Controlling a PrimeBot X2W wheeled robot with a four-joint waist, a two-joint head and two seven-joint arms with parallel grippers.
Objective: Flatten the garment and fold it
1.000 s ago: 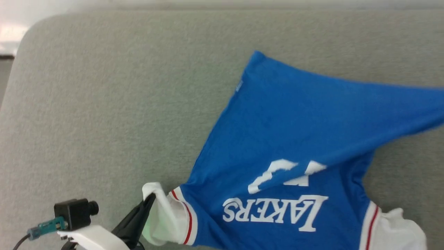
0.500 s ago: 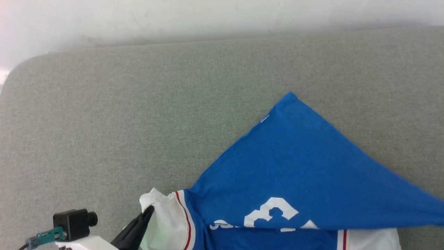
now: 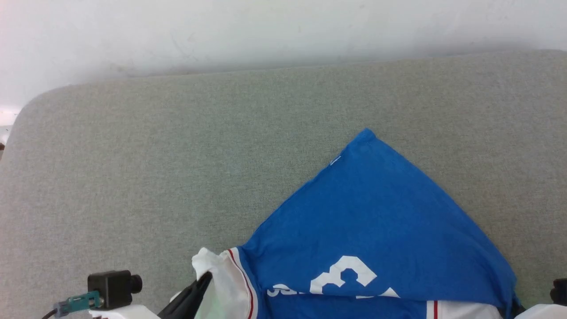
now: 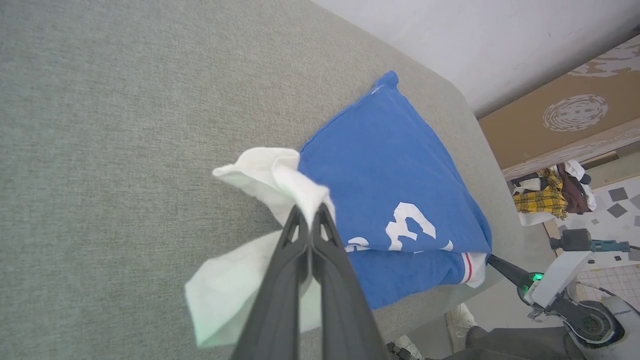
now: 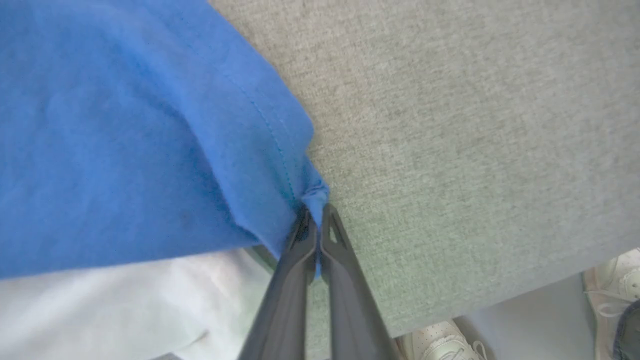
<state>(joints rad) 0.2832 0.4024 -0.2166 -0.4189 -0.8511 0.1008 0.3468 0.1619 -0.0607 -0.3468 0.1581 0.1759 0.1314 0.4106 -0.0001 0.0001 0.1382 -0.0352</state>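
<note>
The garment [image 3: 376, 217], a bright blue T-shirt, lies near the front edge of the grey table [image 3: 177, 155]. Its lower part is folded toward me in a triangle over the white print [image 3: 345, 274]. My left gripper [image 3: 204, 280] is shut on the bunched white sleeve [image 4: 270, 170], lifting it a little off the cloth. In the right wrist view my right gripper [image 5: 315, 212] is shut on the blue hem corner [image 5: 312, 192], low over the table, with the other white sleeve [image 5: 100, 300] under the blue layer. The right gripper [image 4: 495, 260] also shows in the left wrist view at the garment's right corner.
The grey padded surface stretches bare to the left and behind the shirt, up to a white wall [image 3: 266, 31]. Past the near edge stand a person's white shoes [image 5: 440, 342]. A pile of clothes [image 4: 550, 192] lies on the floor beside a cardboard panel [image 4: 560, 120].
The head camera has tilted up. My right gripper has drawn the blue hem corner back toward the near edge, laying the flap over the lettering. The left gripper keeps its hold on the sleeve.
</note>
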